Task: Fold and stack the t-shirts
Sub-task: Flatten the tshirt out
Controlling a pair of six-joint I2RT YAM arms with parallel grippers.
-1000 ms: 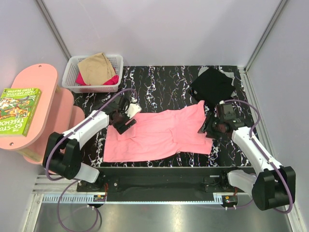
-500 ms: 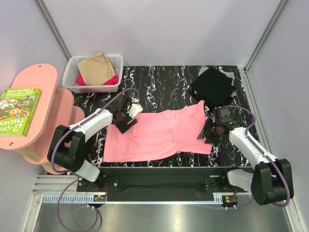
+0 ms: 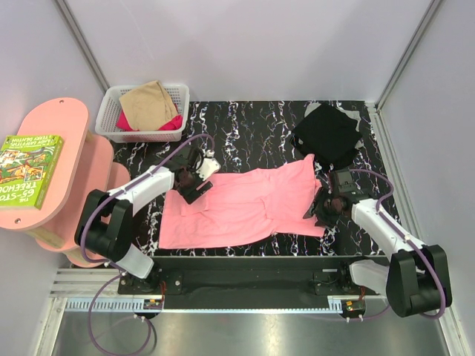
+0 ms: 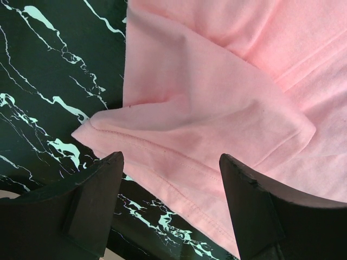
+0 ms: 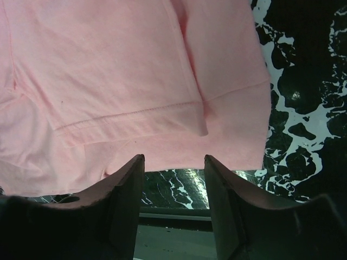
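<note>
A salmon pink t-shirt (image 3: 245, 208) lies spread out on the black marbled table (image 3: 252, 126). My left gripper (image 3: 194, 185) hovers open over its far left corner. In the left wrist view the left gripper (image 4: 171, 158) straddles a stitched hem of the pink t-shirt (image 4: 217, 81), gripping nothing. My right gripper (image 3: 319, 210) stands open at the shirt's right edge. In the right wrist view the right gripper (image 5: 173, 160) sits just over the hem of the pink t-shirt (image 5: 135, 70). A black t-shirt (image 3: 326, 133) lies bunched at the far right.
A white mesh basket (image 3: 111, 119) at the far left holds a tan t-shirt (image 3: 148, 104) over a magenta one (image 3: 172, 123). A pink side table (image 3: 52, 126) with a green book (image 3: 28, 169) stands left of the table. Grey walls close in on three sides.
My right gripper has slid a little toward the near edge along the shirt's right side. The left gripper has barely shifted. The shirt lies as before.
</note>
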